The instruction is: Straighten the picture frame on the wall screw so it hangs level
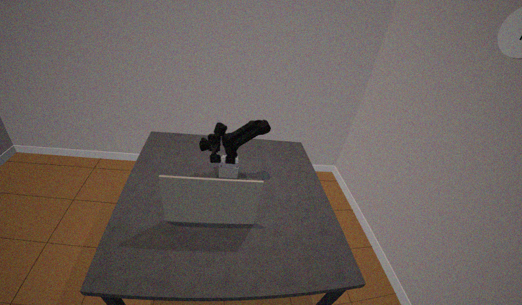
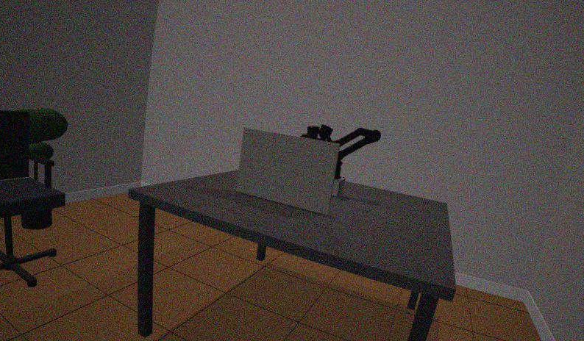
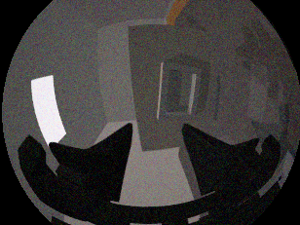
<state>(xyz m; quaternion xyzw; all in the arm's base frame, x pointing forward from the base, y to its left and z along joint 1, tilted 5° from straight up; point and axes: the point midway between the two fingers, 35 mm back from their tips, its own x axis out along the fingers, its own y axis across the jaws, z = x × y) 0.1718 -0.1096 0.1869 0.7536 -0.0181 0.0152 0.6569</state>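
The upright wall board (image 1: 212,200) (image 2: 285,169) shows only its plain back in the top and exterior views, so the frame, screw and notched strip are hidden there. In the wrist view the scene is turned sideways and very dark. The pinkish board edge (image 3: 160,92) stands near the middle, and a pale bar of what looks like the picture frame (image 3: 192,93) runs roughly along it. The frame's tilt cannot be told surely. My gripper (image 3: 158,128) is partly open with nothing between its dark fingers. It is on the far side of the board, apart from the frame.
The black arm (image 1: 249,130) (image 2: 357,137) rises from its pale base (image 1: 228,170) behind the board. The dark table (image 1: 293,234) (image 2: 379,228) carries both. A chair (image 2: 14,190) and a green plant (image 2: 45,125) stand left of the table; walls surround it.
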